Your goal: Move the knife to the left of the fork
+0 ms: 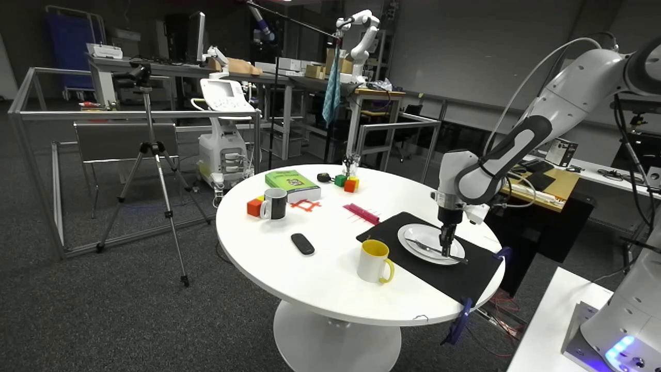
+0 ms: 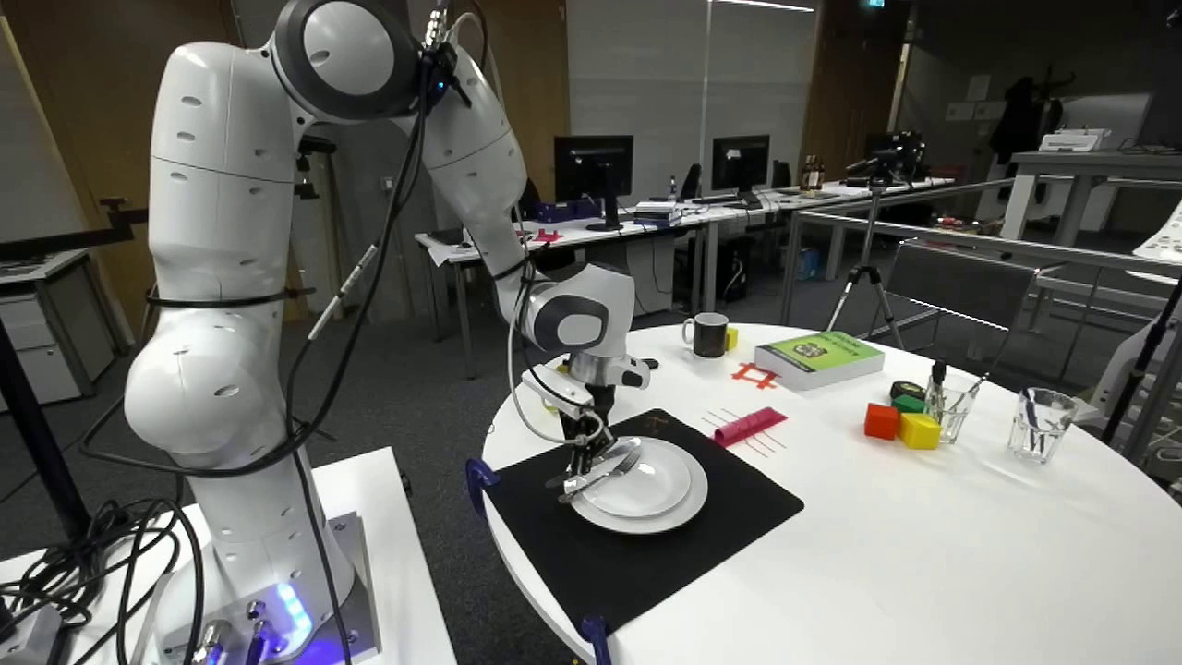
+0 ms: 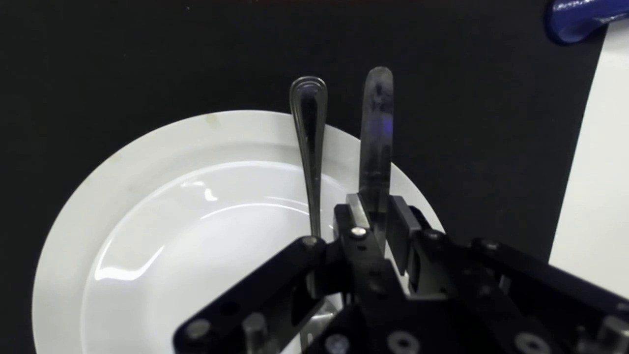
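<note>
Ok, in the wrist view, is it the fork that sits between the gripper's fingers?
No, the knife runs between the fingers, while the fork lies outside them, to the picture's left.

In the wrist view the hand (image 3: 377,211) blocks the near end of the knife (image 3: 377,132) plus a chunk of the fork (image 3: 309,118), and the bottom edge crops the stacked plates (image 3: 64,258). Title on the green book (image 2: 819,360) is blurry mush in both exterior views.

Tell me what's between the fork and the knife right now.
In the wrist view, one finger of the end effector sits between fork and knife; beyond its tip, the plate and black mat show.
</note>
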You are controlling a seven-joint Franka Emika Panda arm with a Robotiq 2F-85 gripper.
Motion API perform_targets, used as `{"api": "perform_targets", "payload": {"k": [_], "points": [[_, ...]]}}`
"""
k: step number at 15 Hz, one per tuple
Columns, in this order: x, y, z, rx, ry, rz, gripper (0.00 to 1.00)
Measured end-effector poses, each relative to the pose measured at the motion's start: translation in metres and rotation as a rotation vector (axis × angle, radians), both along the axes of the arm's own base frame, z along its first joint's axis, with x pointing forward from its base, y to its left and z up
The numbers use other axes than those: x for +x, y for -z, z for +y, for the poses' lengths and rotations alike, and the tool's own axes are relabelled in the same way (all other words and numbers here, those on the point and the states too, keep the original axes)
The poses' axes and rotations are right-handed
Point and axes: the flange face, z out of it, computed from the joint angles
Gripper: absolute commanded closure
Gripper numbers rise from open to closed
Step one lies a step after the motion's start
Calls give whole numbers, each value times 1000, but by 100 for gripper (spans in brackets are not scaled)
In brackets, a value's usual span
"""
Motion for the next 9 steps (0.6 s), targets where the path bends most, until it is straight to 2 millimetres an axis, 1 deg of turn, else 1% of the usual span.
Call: {"api": "perform_targets", "payload": {"k": [1, 2, 3, 9], "points": [[0, 1, 0, 0, 0, 2, 96], [0, 2, 0, 0, -1, 4, 59], [-1, 3, 0, 0, -2, 6, 58], [-3, 7, 0, -2, -5, 21, 13]]}}
